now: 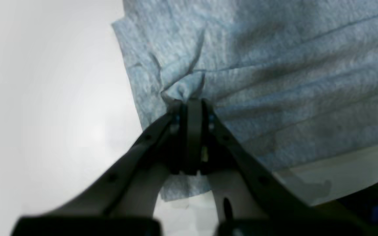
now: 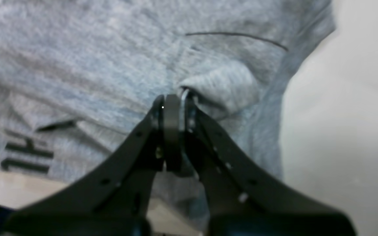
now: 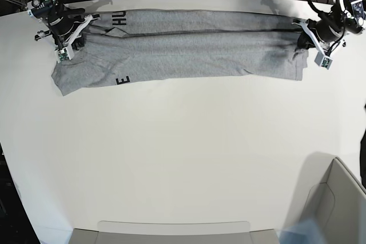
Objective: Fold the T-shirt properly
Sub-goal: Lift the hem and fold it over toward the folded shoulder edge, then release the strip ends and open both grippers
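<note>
T-shirt (image 3: 183, 50): grey, held as a long band folded lengthwise along the far edge of the white table (image 3: 183, 158), reaching almost from the far left corner to the far right corner.
Lettering: dark block letters show at the band's left end in the base view; the right wrist view shows a few of them close up at its lower left, and the left wrist view shows none.
Left gripper (image 1: 190, 103): jaws pressed together on a puckered bit of cloth near the shirt's edge; creases run out from the pinch. In the base view it sits at the band's right end.
Right gripper (image 2: 174, 98): jaws pressed together on a small raised fold of the shirt, at the band's left end in the base view.
Lift: from the blurred wrist views it is hard to say whether the pinched cloth is off the table.
Box (image 3: 334, 204): pale, open, at the near right corner; only the base view shows it.
</note>
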### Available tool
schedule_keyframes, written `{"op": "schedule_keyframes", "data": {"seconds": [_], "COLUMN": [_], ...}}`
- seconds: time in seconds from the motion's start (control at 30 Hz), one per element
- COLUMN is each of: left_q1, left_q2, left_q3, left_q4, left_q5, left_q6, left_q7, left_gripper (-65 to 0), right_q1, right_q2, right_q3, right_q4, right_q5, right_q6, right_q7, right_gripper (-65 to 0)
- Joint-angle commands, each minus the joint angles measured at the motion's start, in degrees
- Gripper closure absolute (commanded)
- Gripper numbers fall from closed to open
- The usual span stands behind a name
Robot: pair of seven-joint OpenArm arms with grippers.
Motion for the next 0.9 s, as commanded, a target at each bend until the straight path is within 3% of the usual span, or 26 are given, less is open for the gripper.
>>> {"op": "schedule_keyframes", "data": {"seconds": [0.0, 0.17, 0.3, 0.43, 0.6, 0.87], "left_q1": [-0.11, -0.11, 0.24, 1.91, 1.82, -0.11], "left_q2": [-1.07, -1.07, -0.89, 3.41, 5.00, 5.00], "left_q3": [-0.78, -0.69, -1.74, -10.10, -15.02, -14.58], "left_q4": [0.68, 0.95, 2.00, 7.80, 15.54, 16.51], "left_q5": [-0.12, -0.12, -0.12, -0.12, -0.12, -0.12], "left_q6": [0.12, 0.12, 0.12, 0.12, 0.12, 0.12], "left_q7": [-0.47, 0.05, 0.05, 0.76, 8.14, 9.99], "left_gripper": [0.0, -1.8, -17.8, -25.7, -31.8, -35.0], "right_q1": [0.06, 0.06, 0.15, 0.24, 1.12, 1.29], "right_q2": [0.47, 0.38, 0.38, 0.38, 0.38, 0.47], "right_q3": [0.28, 0.19, 0.10, 0.10, 0.02, 0.02], "right_q4": [1.16, 0.89, 0.89, 0.89, 0.72, -0.07], "right_q5": [0.20, 0.20, 0.20, 0.20, 0.28, 0.28], "right_q6": [0.21, 0.12, 0.12, 0.12, 0.12, 0.12], "right_q7": [0.80, 0.45, 0.45, 0.80, 0.45, 0.45], "right_gripper": [0.0, 0.0, -10.7, -18.9, -19.2, -19.4]}}
